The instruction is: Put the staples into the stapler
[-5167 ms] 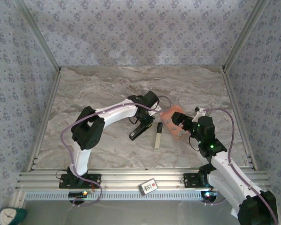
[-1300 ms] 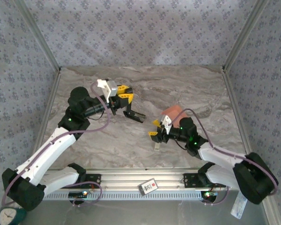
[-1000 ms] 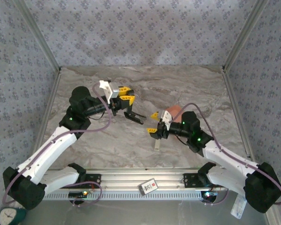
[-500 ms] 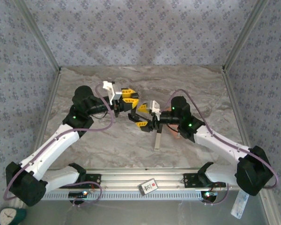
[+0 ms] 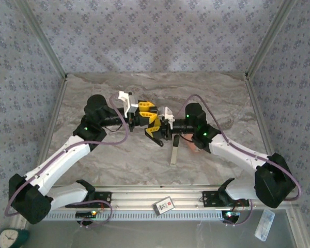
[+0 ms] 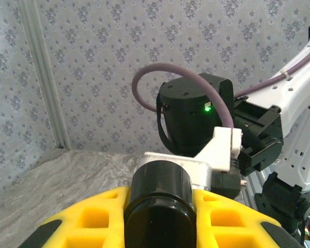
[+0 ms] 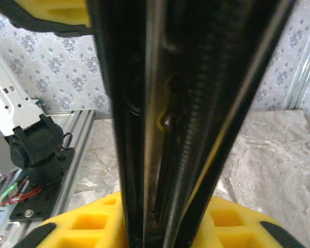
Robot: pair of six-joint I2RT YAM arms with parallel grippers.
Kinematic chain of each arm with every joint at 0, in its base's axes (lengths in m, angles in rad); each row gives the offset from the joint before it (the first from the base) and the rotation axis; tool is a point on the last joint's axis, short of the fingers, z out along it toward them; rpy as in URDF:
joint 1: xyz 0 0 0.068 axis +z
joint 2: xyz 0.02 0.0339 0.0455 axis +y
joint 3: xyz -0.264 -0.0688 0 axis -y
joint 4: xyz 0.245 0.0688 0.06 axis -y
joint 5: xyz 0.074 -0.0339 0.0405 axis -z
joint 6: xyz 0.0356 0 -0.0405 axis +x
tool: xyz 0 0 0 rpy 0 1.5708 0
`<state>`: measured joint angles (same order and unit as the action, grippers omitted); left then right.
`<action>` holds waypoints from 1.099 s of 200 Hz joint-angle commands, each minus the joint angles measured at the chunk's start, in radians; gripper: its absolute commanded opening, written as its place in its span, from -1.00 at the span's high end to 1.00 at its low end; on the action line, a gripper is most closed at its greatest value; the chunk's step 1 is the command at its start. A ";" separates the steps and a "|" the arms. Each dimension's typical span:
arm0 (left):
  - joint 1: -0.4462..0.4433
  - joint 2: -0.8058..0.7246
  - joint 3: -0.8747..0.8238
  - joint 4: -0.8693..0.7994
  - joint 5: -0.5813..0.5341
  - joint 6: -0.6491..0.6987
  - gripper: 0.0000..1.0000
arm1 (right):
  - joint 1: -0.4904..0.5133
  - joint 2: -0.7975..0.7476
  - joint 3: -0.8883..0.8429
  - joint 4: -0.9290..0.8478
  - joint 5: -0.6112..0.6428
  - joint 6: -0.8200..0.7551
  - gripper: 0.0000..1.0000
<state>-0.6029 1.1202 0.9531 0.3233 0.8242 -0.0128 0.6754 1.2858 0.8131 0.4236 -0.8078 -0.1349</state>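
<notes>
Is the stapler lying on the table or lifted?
Lifted. In the top view the stapler is up off the table, clamped between the left gripper and the right gripper.

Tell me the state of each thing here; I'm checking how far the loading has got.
stapler, held off the table between both grippers
left gripper, shut on the stapler
right gripper, shut on the stapler
long tool with a black handle, lying flat on the table
orange box, on the table, partly hidden behind the right arm
</notes>
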 commanded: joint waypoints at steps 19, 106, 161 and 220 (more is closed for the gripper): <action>0.001 -0.056 -0.027 0.105 -0.194 -0.031 0.42 | 0.003 -0.027 -0.048 0.130 0.086 0.077 0.89; 0.044 -0.202 -0.159 -0.227 -1.005 -0.210 -0.64 | 0.157 0.044 0.126 -0.321 0.957 0.530 1.00; 0.091 -0.241 -0.249 -0.392 -1.133 -0.349 -0.65 | 0.241 0.314 0.377 -0.678 1.194 0.804 1.00; 0.116 -0.263 -0.302 -0.457 -1.140 -0.376 -0.66 | 0.240 0.623 0.690 -0.906 1.167 0.830 1.00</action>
<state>-0.5022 0.8757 0.6724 -0.0990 -0.2878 -0.3569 0.9215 1.8355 1.3735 -0.3477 0.3225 0.6514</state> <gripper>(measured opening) 0.828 0.195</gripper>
